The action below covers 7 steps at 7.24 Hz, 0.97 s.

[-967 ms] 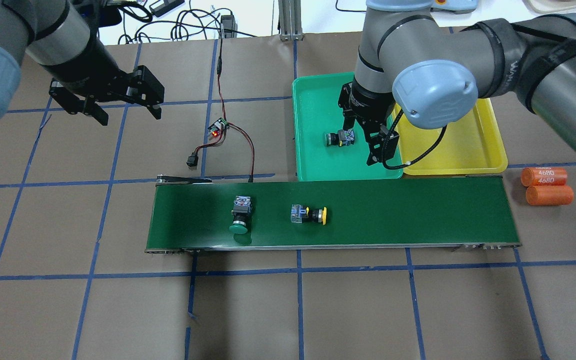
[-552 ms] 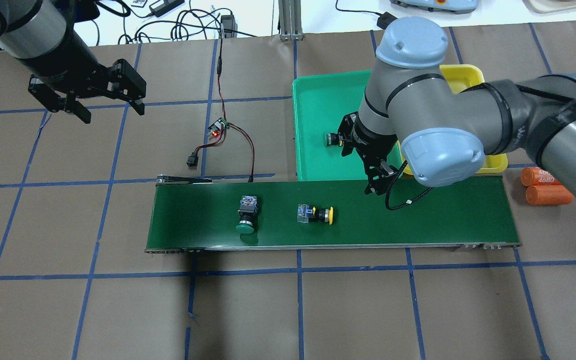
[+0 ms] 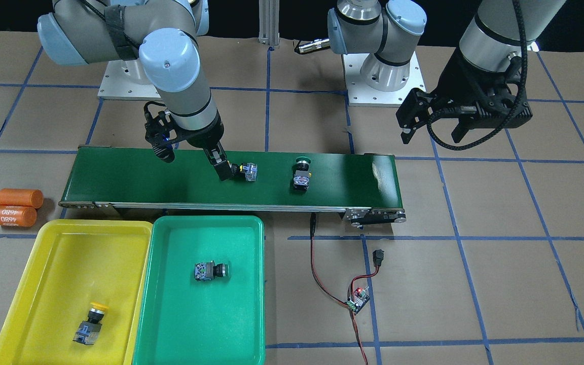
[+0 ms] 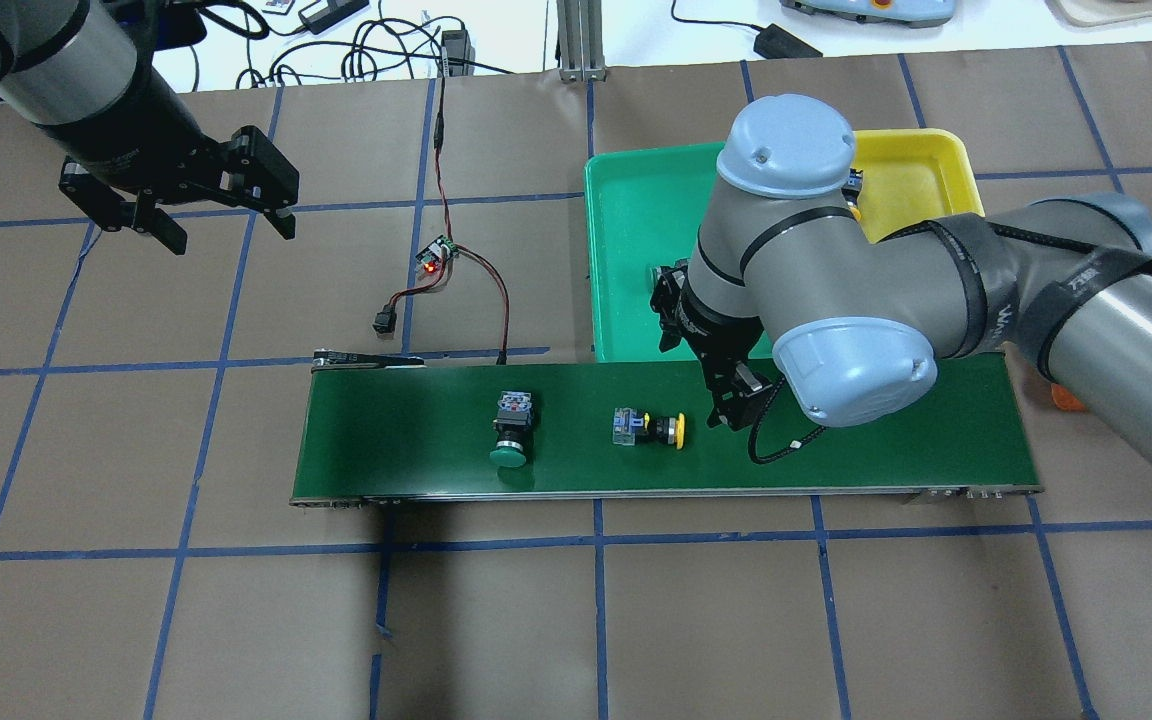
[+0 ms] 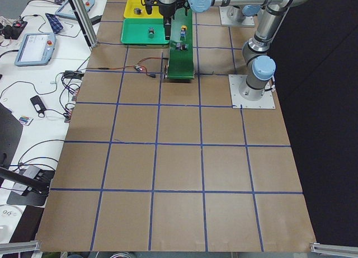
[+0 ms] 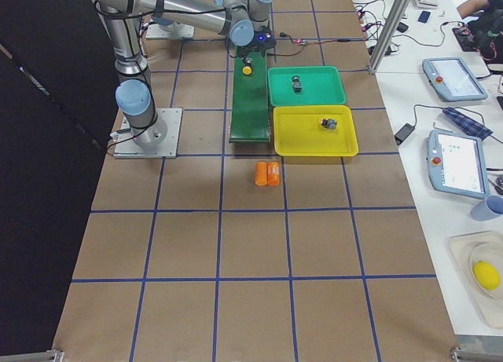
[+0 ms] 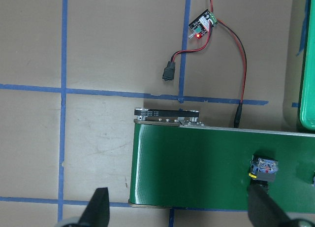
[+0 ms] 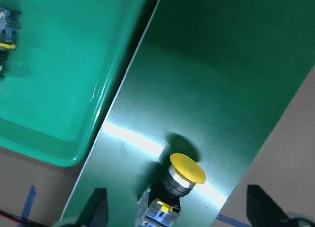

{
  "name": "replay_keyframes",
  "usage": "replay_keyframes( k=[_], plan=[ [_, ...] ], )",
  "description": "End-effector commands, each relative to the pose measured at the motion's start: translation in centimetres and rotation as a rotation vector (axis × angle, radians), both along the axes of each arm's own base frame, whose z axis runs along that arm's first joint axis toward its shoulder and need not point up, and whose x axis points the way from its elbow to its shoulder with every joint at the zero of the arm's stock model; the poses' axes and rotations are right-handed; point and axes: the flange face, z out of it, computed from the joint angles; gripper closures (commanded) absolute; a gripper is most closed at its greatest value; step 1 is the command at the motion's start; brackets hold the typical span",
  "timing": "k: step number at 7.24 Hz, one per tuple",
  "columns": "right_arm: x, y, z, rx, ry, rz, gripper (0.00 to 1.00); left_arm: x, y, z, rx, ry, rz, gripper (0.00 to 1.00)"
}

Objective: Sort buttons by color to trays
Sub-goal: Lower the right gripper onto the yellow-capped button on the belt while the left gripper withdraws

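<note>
Yellow button (image 4: 650, 428) is lying on its side on the green belt (image 4: 886, 430), cap end facing the right claw (image 4: 694, 382). That claw is spread wide with one finger just beside the cap. On the wrist cam the button sits between the two fingers, touching neither. A green button (image 4: 511, 436) lies further along the belt. The left claw (image 4: 226, 232) is wide open too, way off over the table (image 4: 576, 620).

- "4680" in white on the side of the nearer orange cylinder (image 3: 12, 216), upside down from the front camera.
- Pale lettering on the arm's black strap (image 4: 1074, 285): too blurred to read.
</note>
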Motion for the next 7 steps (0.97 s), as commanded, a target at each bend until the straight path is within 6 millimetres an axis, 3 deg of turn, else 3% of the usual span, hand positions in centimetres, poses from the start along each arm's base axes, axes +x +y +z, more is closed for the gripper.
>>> replay_keyframes(
  k=[1, 2, 4, 7],
  plan=[
    [0.2, 0.7, -0.7, 0.061, 0.014, -0.046, 0.00, 0.0, 0.7, -0.6, 0.046, -0.004, 0.000, 0.00],
    [0.4, 0.9, -1.4, 0.085, 0.001, -0.059, 0.00, 0.4, 1.3, 1.0, 0.037, -0.018, 0.006, 0.00],
    [0.5, 1.3, -3.6, 0.096, -0.019, -0.075, 0.00, 0.5, 1.3, -0.5, 0.071, -0.018, 0.008, 0.00],
    [0.8, 0.0, -4.8, 0.043, -0.028, -0.092, 0.00, 0.3, 0.0, -0.5, 0.066, -0.011, 0.017, 0.00]
  ],
)
